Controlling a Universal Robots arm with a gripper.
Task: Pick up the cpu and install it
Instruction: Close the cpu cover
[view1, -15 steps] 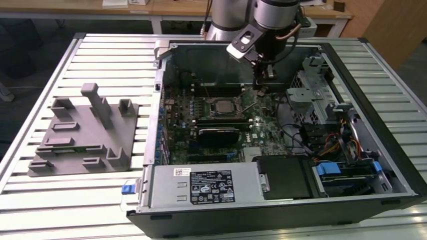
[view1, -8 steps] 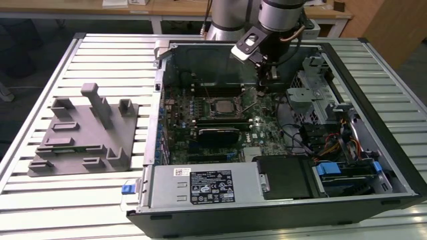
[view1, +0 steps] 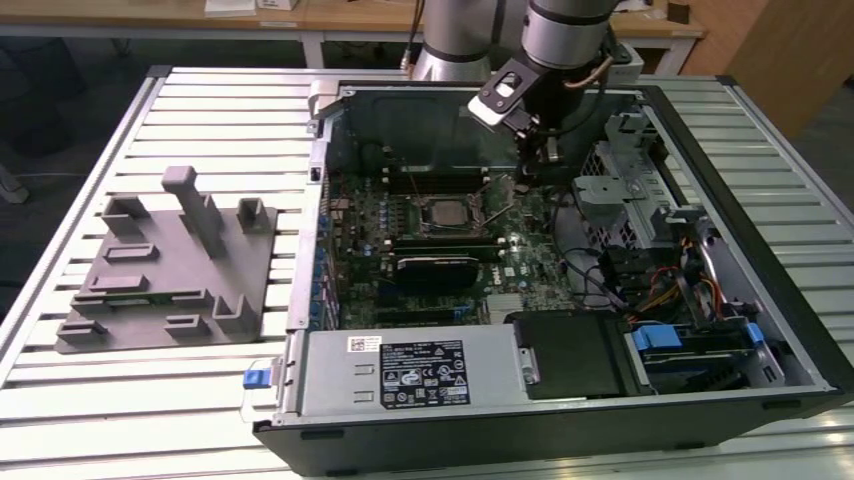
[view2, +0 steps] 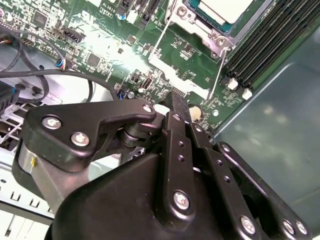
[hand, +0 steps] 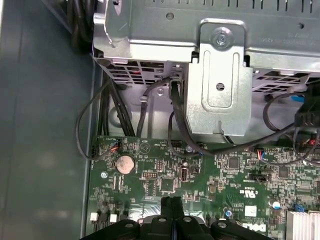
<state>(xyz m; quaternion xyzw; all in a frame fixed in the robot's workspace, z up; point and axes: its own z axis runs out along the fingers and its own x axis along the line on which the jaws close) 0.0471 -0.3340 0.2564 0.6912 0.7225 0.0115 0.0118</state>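
Inside the open computer case (view1: 561, 435), the cpu (view1: 442, 211) lies seated in the motherboard socket (view2: 212, 36), so placing looks done, latching not discernible, while the gripper (view1: 545, 158) hangs near it, clenched on nothing

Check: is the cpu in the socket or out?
In. The cpu lies flat inside the socket's metal frame on the motherboard; the claw is apart from it.

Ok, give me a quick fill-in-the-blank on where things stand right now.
The cpu sits in the ___ on the motherboard.
The gripper is ___, holding nothing.
The grey tray lies outside the computer case, on the exterior view's ___.
Missing words: socket; shut; left.
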